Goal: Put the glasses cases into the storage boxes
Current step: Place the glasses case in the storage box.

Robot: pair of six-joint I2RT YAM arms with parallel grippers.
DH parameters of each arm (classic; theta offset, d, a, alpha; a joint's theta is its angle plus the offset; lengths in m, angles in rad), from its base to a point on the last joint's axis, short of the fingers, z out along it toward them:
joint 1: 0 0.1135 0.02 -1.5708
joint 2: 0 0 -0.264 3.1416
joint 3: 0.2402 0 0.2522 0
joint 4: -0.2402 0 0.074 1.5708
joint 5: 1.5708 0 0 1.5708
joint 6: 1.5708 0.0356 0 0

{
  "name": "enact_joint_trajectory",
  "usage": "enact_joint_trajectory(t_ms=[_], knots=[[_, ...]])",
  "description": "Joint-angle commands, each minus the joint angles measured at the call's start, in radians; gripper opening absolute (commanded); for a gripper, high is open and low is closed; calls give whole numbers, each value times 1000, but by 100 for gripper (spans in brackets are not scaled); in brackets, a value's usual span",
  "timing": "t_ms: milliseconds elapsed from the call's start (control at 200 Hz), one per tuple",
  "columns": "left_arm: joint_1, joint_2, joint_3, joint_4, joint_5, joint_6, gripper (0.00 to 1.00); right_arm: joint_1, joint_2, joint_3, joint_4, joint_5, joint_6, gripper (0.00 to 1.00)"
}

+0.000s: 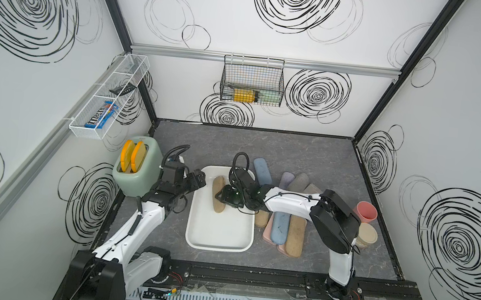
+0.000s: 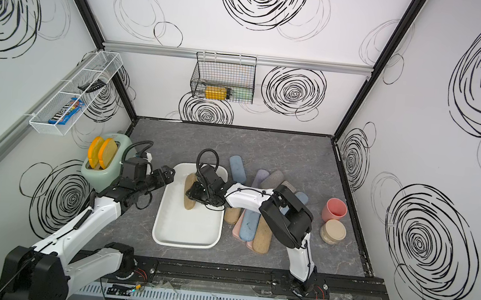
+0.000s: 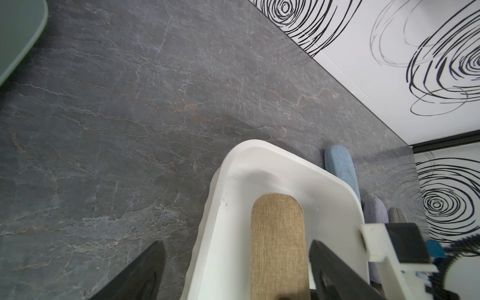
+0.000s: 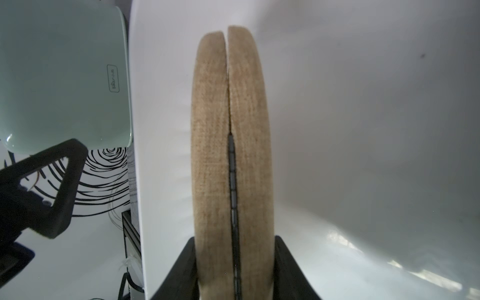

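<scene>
Grey counter: right jaws pinch a tan case on edge inside the white bin, placing it; left jaws hang spread near its rim. Next, probably release.

One clear detail to start: the blue candy packet carries white lettering along its length, visible in both top views. The packet lies in the white mesh basket on the side wall, well apart from the left hand, higher up and out past the mint-green toaster on that hand's outer side.

Over to the toaster now. In the right wrist view a small rounded-rectangle badge sits on its side, near the left hand, with one line of tiny print inside that is too small to make out. A faint mark on the toaster's top edge is too small to read as well.
</scene>
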Motion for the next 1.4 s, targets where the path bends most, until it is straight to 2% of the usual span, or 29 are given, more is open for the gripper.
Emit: enact_joint_trajectory(t_ms=[0, 405, 836, 1176, 1396], knots=[[-9, 10, -5, 39, 20, -5, 89, -18, 41, 46, 86, -34, 92, 38], [-49, 22, -4, 31, 11, 2, 89, -21, 150, 125, 109, -84, 144, 40], [-51, 0, -4, 29, -1, 8, 89, -23, 146, 153, -15, -50, 93, 68], [-59, -2, -1, 20, -11, 15, 89, -23, 73, 210, -201, 67, -20, 81], [-71, -7, 2, 11, -25, 21, 89, -7, -18, 259, -330, 133, -148, 89]])
